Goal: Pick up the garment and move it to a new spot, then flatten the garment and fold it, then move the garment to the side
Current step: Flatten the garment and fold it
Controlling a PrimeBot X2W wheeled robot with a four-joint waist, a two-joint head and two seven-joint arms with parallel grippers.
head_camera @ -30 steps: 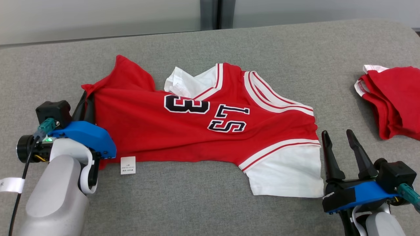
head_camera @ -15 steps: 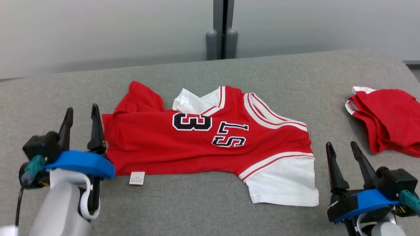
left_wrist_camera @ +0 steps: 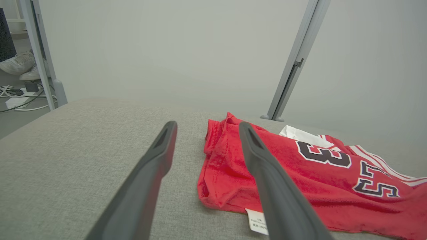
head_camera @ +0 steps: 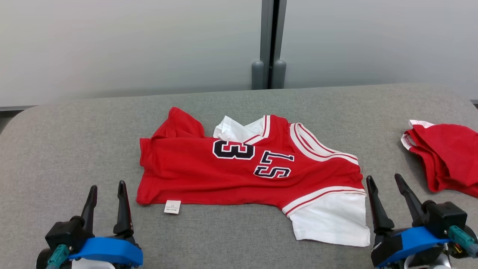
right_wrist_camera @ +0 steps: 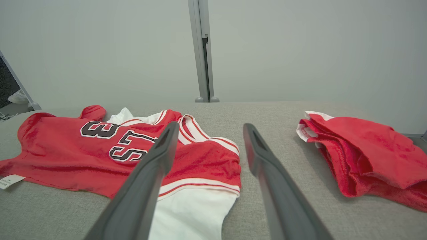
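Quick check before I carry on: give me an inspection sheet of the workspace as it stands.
Surface: grey padded table, rounded corners.
Job's things: jersey lies spread but wrinkled, not folded, hem to the left with its tag sticking out; near sleeve flat, far sleeve crumpled.
Clutter: second red garment, heaped at the far right, apart from the jersey.
Tools: left tool open, off the jersey's hem; right tool open, beside the near sleeve; both hold nothing.
Cables: cables on the floor, in the left wrist view.
Surroundings: pale wall panels, a grey post, shoes on the floor.
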